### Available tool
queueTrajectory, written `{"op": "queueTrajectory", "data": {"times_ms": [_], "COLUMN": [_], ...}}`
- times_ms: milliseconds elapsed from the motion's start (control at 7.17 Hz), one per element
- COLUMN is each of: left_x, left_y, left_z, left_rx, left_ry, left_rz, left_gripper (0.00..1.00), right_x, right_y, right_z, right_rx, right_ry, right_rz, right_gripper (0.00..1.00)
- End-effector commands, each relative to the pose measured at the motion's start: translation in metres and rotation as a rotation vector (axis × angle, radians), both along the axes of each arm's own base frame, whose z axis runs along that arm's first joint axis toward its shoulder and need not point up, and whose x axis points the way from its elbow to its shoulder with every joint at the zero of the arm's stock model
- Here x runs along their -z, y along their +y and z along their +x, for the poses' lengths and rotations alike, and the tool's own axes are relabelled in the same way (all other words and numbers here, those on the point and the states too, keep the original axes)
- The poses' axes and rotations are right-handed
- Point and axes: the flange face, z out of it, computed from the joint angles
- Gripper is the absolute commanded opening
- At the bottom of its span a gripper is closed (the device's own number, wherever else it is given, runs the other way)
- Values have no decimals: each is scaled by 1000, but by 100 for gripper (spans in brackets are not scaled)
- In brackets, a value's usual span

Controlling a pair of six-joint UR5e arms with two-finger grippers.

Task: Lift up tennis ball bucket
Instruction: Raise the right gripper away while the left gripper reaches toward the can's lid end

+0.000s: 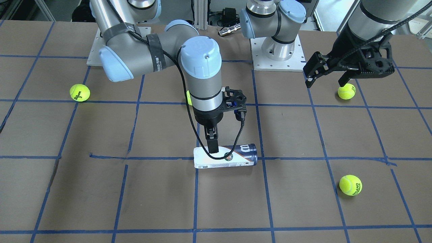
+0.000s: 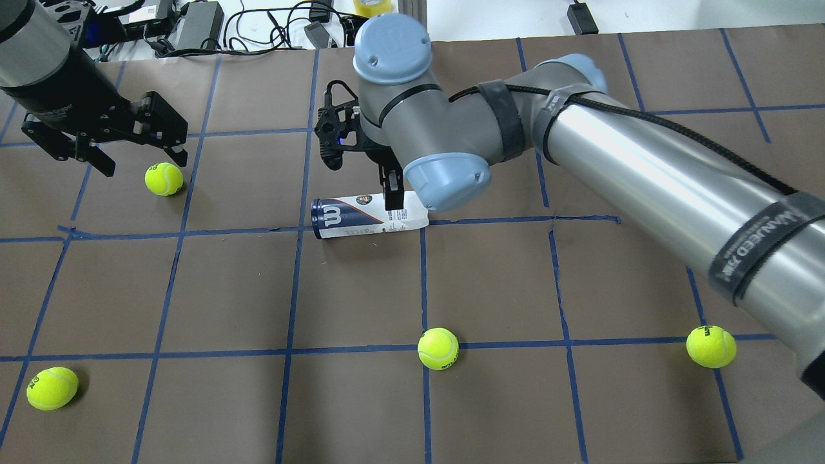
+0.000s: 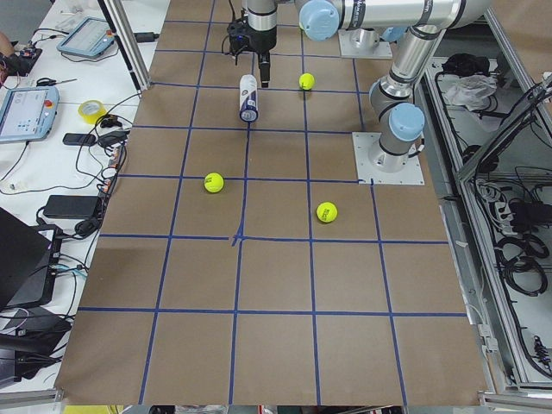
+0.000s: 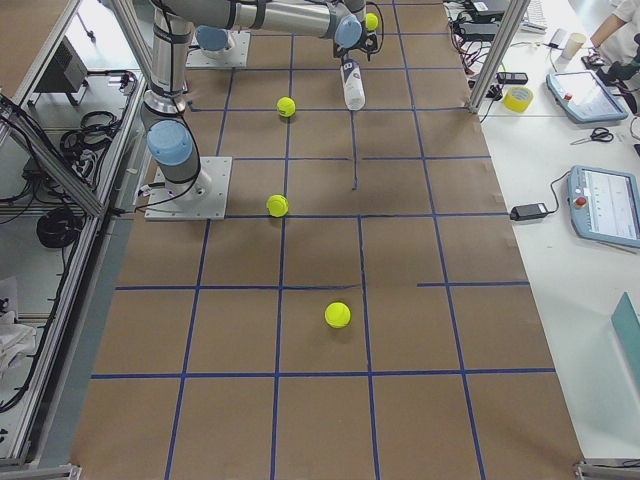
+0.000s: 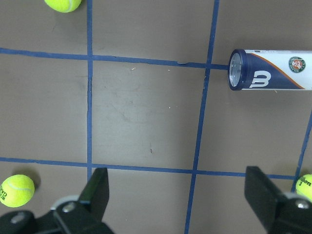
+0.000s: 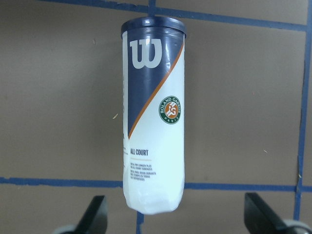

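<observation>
Right gripper (image 6: pixel 178 219) hangs over the white end of the lying tennis ball bucket (image 6: pixel 153 117), jaws spread wide and empty, evidently placed to straddle it.

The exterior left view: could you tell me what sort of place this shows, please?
Probably a robotics lab: arms bolted to a blue-taped table, teach pendants and cables alongside.
</observation>
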Motion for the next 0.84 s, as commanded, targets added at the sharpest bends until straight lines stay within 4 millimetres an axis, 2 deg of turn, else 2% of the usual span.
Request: {"op": "queueTrajectory", "data": {"times_ms": [0,140,279,419,558,698], "left_x": [21,35,49,65,89,112], "left_y": [-14,-24,-31,-36,-44,-50], "left_z": [-6,-10,-11,-14,-22,-22], "left_rx": [-44,-81,-74,-75,-78,-76], "left_ry": [90,146,169,210,311,323], "left_rz": [16,13,9,16,30,30], "left_gripper": [100,100,100,100,100,100], "right_x": [-44,-65,-95,-125,-149,-167], "right_y": [-24,-14,6,36,62,80], "right_z": [-96,-134,-151,-158,-167,-177], "right_rx": [168,247,332,457,576,639], "right_ry": [-82,-79,-77,-64,-37,7], "right_rz": [83,147,170,199,222,192], "right_gripper": [100,100,100,100,100,100]}}
